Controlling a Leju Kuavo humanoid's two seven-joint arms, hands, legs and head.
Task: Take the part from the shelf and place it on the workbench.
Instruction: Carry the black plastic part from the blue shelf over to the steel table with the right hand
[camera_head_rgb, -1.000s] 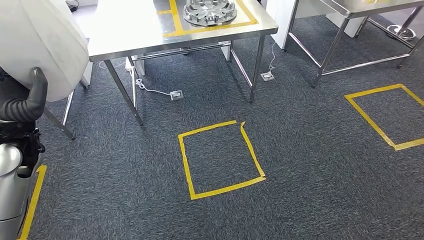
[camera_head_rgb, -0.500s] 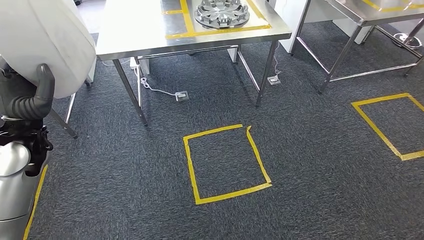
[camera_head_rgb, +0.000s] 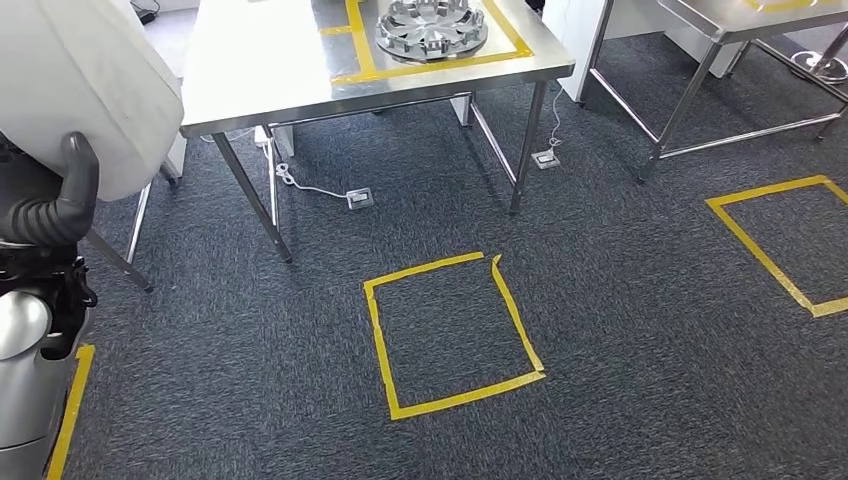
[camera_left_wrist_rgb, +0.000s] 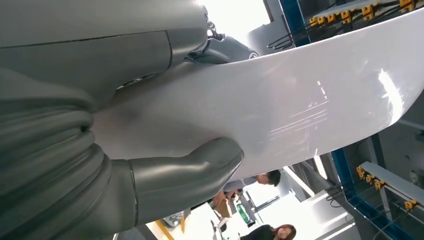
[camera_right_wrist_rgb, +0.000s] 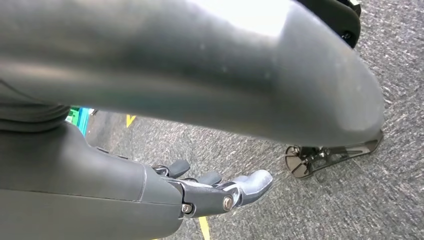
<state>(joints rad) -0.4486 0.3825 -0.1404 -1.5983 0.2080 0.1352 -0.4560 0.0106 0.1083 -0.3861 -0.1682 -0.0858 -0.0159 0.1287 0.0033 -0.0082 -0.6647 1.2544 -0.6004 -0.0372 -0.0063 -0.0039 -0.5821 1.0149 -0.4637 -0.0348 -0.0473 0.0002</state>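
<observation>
We see the left hand (camera_head_rgb: 55, 205) gripping the white part (camera_head_rgb: 85, 85), a large curved panel held up at the left of the head view, with the grey thumb hooked over its lower edge. In the left wrist view the same hand (camera_left_wrist_rgb: 150, 175) presses its thumb against the glossy underside of the part (camera_left_wrist_rgb: 300, 100), while dark fingers reach round the far edge. The right hand (camera_right_wrist_rgb: 220, 192) hangs over the dark carpet (camera_head_rgb: 620, 300) with its fingers apart and only slightly bent, holding nothing. Ahead stands the steel workbench (camera_head_rgb: 260, 70), its top marked with yellow tape, and a silver wheel cover (camera_head_rgb: 432, 27) lies inside the taped frame near the bench's far right corner. The part is well apart from the bench top, off to its left. On the carpet in front of the bench we find a yellow taped square (camera_head_rgb: 455, 335), and a second taped square (camera_head_rgb: 775, 240) lies to the right. A white cable (camera_head_rgb: 300, 183) runs across the floor under the bench to a small floor socket (camera_head_rgb: 360, 198). Another steel table (camera_head_rgb: 720, 20) stands at the upper right.
</observation>
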